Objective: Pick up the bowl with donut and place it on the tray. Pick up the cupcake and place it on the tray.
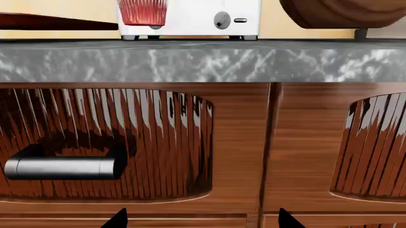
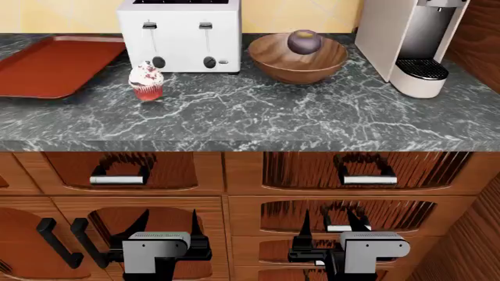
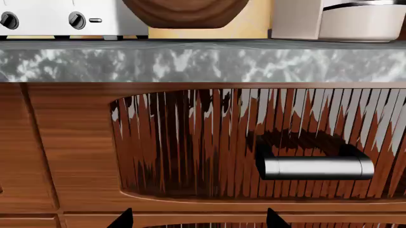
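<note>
A wide wooden bowl [image 2: 298, 61] stands on the counter between the toaster and the coffee machine, with the dark purple donut [image 2: 304, 42] inside it. The red-wrapped, white-frosted cupcake [image 2: 146, 81] sits in front of the toaster's left side; its wrapper [image 1: 142, 12] also shows in the left wrist view. At the counter's far left lies the reddish-brown tray [image 2: 48, 65]. Both grippers hang low in front of the drawers, well below the counter. My left gripper [image 2: 166, 225] and right gripper [image 2: 331, 223] are open, nothing between their fingers. The bowl's underside [image 3: 185, 12] shows in the right wrist view.
A white toaster [image 2: 180, 35] stands at the back behind the cupcake and left of the bowl. A white coffee machine [image 2: 410, 41] occupies the right end. The marble counter edge [image 2: 250, 143] overhangs wooden drawers with metal handles [image 2: 119, 180], and a wood panel rises at the far right.
</note>
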### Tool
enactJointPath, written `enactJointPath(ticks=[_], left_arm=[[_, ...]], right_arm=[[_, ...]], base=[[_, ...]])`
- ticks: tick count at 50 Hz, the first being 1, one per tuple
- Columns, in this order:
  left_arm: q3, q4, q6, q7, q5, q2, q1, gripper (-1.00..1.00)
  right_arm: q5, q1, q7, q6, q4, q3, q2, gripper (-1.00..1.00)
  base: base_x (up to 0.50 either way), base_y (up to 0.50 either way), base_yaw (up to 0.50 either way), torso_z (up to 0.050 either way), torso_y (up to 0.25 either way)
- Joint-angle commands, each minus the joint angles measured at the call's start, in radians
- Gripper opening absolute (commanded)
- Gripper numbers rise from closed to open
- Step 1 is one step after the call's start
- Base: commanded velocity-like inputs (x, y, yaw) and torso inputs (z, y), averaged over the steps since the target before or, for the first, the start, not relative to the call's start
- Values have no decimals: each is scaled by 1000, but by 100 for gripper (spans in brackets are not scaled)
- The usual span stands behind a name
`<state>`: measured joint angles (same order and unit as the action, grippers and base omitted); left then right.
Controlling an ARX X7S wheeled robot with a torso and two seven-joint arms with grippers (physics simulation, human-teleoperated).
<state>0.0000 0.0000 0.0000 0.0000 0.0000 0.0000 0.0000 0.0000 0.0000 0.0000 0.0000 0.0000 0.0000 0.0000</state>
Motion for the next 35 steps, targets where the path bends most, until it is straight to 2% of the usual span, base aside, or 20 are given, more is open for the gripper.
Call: enactJointPath(ticks=[1, 16, 35], left_arm=[[18, -1, 0, -18, -17, -16, -1, 100], [62, -5, -1, -60, -62, -53, -4, 100], [89, -9, -2, -90, -99, -77, -8, 100]], right_arm=[[16, 1, 19, 2, 0, -20, 16, 100], [61, 12, 71, 1, 20, -55, 54, 100], [82, 15, 98, 12, 20, -89, 78, 100]], base=[[0, 0, 0, 0, 0], [0, 0, 0, 1, 0], [0, 0, 0, 49, 1]])
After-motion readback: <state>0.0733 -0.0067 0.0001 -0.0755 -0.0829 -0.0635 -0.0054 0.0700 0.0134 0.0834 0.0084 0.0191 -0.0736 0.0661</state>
